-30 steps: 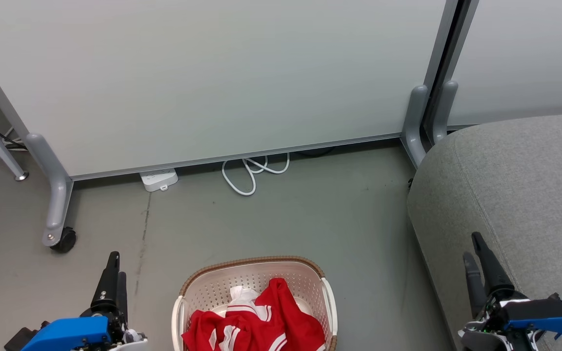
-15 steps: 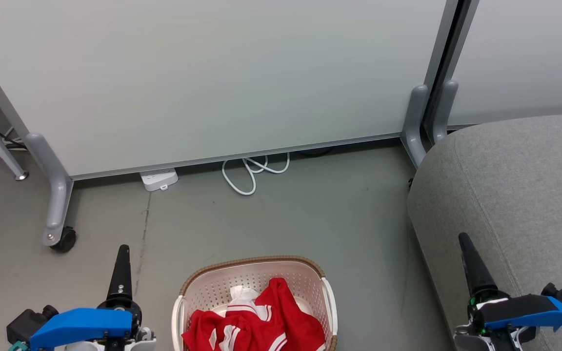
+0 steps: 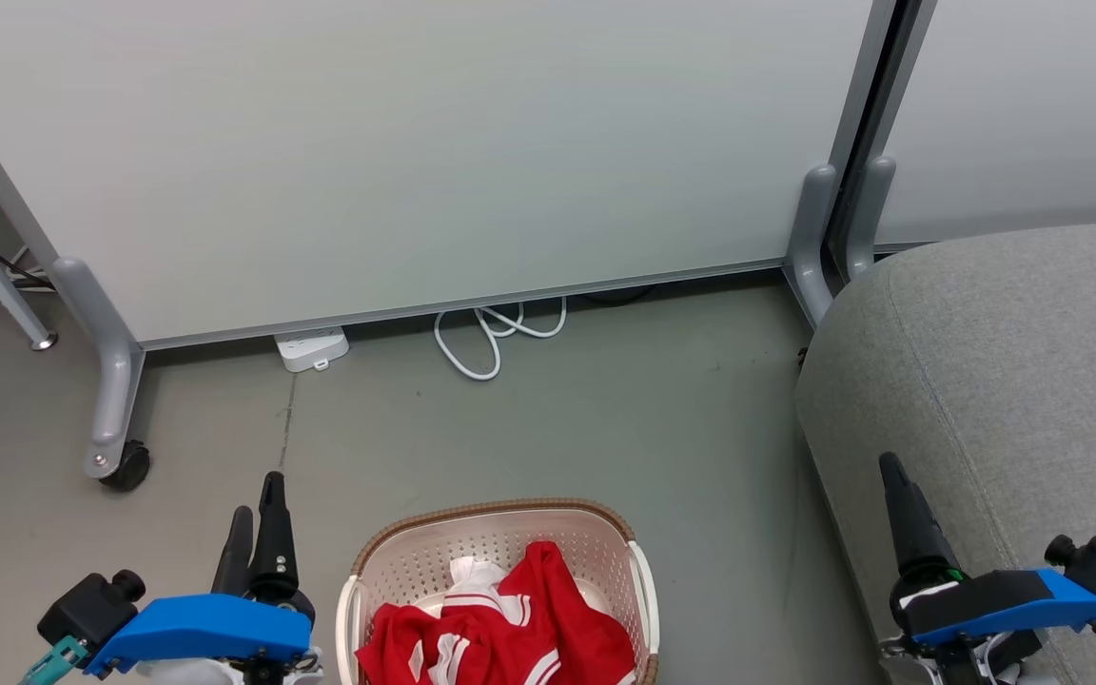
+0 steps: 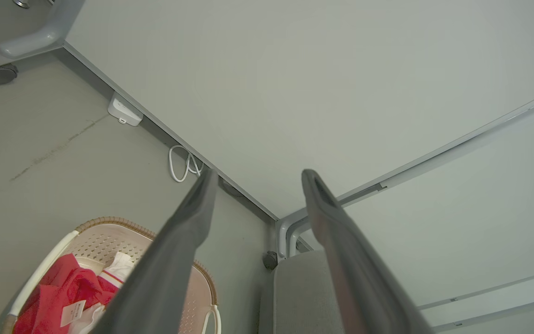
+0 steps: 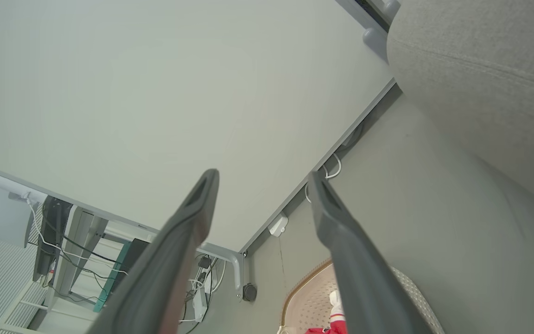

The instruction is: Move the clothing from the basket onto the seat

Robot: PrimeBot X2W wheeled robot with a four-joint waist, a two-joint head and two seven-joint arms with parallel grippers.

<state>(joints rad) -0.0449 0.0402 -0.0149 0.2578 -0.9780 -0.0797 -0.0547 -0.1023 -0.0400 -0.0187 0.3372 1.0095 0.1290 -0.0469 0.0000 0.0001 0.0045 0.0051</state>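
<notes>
Red clothing (image 3: 496,633) with white stripes lies bunched in the cream basket (image 3: 491,518), which stands on the floor at the bottom centre of the head view. In the left wrist view the clothing (image 4: 58,290) and basket (image 4: 104,229) sit at the lower left. The grey seat (image 3: 1014,381) fills the right side. My left gripper (image 3: 258,509) hangs open just left of the basket, holding nothing. My right gripper (image 3: 890,476) hovers open in front of the seat's rounded edge, empty. Its wrist view shows the basket (image 5: 306,297) between the fingers and the seat (image 5: 480,74) at the upper right.
A pale partition panel (image 3: 415,143) on grey feet with a caster (image 3: 125,466) runs along the back. A white power strip (image 3: 312,348) and a looped white cable (image 3: 496,338) lie at its base. Bare grey floor (image 3: 605,419) lies between basket and partition.
Both wrists have rolled. The left gripper has shifted right toward the basket and forward; the right gripper has drifted left. Basket and clothing have stayed put.
</notes>
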